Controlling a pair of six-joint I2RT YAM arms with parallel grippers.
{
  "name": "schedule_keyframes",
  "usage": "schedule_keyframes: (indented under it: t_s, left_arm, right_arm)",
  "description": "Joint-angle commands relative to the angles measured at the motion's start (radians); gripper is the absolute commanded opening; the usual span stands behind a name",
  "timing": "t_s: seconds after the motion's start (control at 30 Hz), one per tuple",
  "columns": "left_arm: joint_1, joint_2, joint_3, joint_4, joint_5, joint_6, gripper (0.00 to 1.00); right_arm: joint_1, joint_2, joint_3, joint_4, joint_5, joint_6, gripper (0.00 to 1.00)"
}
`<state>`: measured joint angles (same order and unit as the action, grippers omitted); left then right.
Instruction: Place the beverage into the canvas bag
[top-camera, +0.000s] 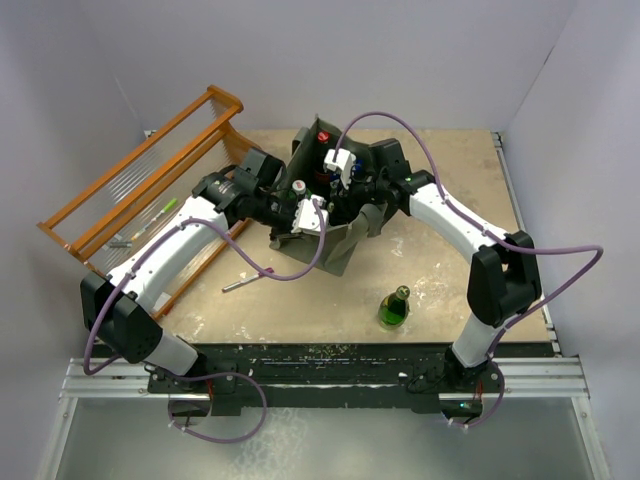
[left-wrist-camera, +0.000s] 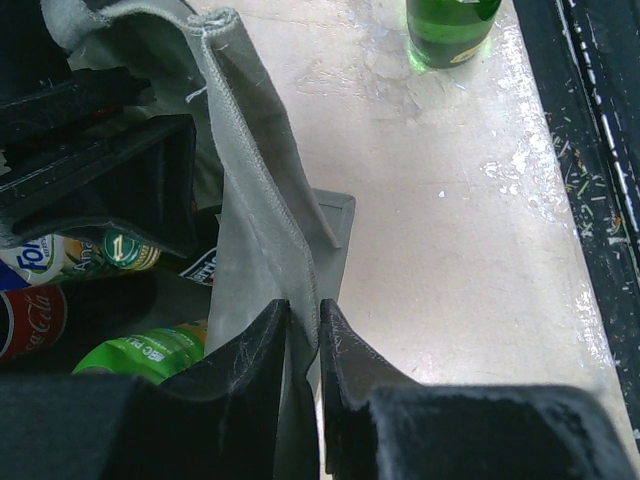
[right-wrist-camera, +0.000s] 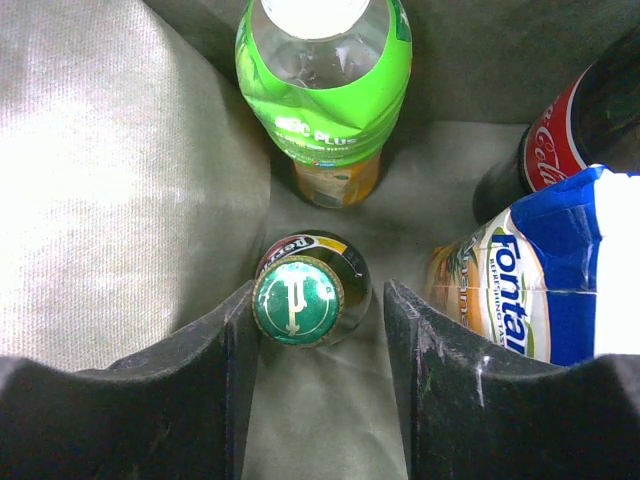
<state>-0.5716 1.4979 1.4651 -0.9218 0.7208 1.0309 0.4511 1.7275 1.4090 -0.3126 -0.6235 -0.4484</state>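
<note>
The grey-green canvas bag (top-camera: 345, 250) stands mid-table with both grippers at it. My left gripper (top-camera: 322, 222) is shut on the bag's near wall (left-wrist-camera: 250, 200), the fabric pinched between its fingers (left-wrist-camera: 260, 345). My right gripper (right-wrist-camera: 320, 300) is open inside the bag, reaching down from its top (top-camera: 330, 185). A green-capped glass bottle (right-wrist-camera: 298, 302) stands on the bag floor between the fingers; its cap touches the left finger and is apart from the right one. A green-labelled bottle (right-wrist-camera: 325, 90), a cola bottle (right-wrist-camera: 560, 130) and a blue-and-orange packet also stand inside.
A green glass bottle (top-camera: 395, 308) stands on the table near the front edge, right of the bag; its base shows in the left wrist view (left-wrist-camera: 450, 30). The orange wooden rack (top-camera: 140, 190) lies at the left. A thin metal tool (top-camera: 240, 284) lies in front of the bag.
</note>
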Motion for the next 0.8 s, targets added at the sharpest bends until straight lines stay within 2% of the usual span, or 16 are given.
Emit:
schedule_keyframes:
  t_s: [0.0,0.77]
  left_arm:
    - [0.001,0.007,0.038,-0.023,-0.001,-0.023,0.23]
    - [0.002,-0.003,0.034,-0.031,0.0,-0.007,0.25]
  right_arm:
    - [-0.022,-0.052,0.036,-0.019,-0.004,-0.021,0.54]
    - [-0.005,-0.089,0.057,-0.057,-0.061,-0.031,0.69]
